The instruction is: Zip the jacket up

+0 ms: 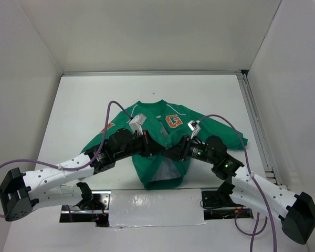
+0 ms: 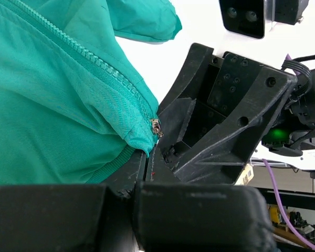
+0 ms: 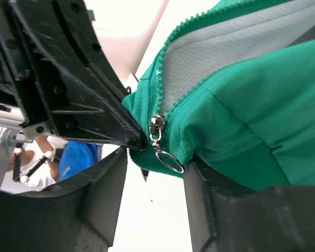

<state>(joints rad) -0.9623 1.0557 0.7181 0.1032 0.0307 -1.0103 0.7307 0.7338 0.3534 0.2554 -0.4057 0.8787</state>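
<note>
You have the jacket lying on its back in the middle of the white table, with the collar to the far side and the hem toward the arm bases. The orange G patch faces up on the chest, and an orange sleeve patch shows on the sleeve at the left of the top view. Both arms reach in well above the table and meet at the bottom of the zipper. Your left gripper has its jaws together, pinched on the ribbed hem corner just below the end of the zipper teeth. Your right gripper faces it from the other side with its jaws standing apart. Between them you can see the metal zipper slider, sitting right down at the hem, and its ring pull hanging from it. The green fabric rests on the right one of these two fingers; whether the ring touches that finger I cannot tell. Above the slider the two rows of teeth run apart, and the white mesh lining shows between them, so the front is open there.
</note>
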